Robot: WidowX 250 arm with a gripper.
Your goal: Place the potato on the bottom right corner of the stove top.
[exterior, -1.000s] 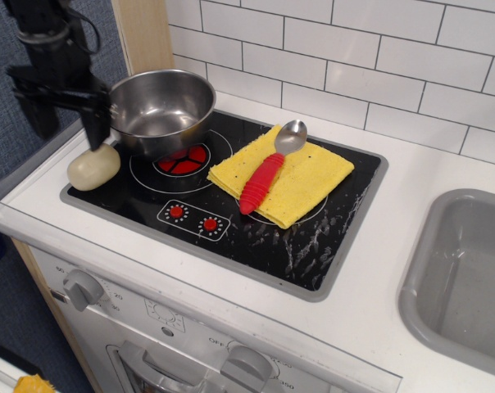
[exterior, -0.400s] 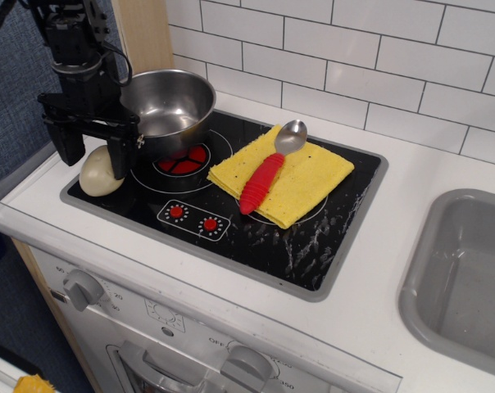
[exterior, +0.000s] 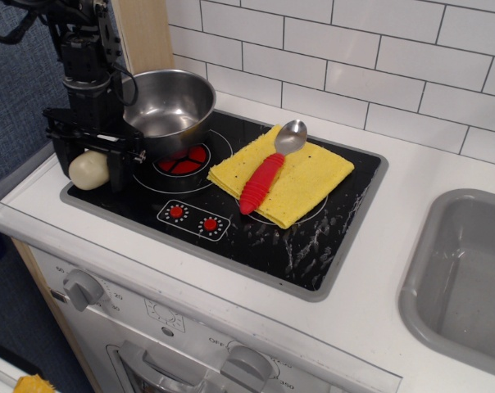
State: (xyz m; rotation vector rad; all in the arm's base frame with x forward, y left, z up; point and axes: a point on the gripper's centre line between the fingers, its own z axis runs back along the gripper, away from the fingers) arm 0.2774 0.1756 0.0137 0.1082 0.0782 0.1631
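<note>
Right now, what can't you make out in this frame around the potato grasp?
- Tool: whether its fingers actually clamp the potato or only straddle it; the fingers cover the contact points.
- Potato: its right side and underside are hidden by the tool, so lifted or resting is unclear.
- Stove top: the burner under the steel bowl is partly covered.
- Sink: cut off by the right edge.
</note>
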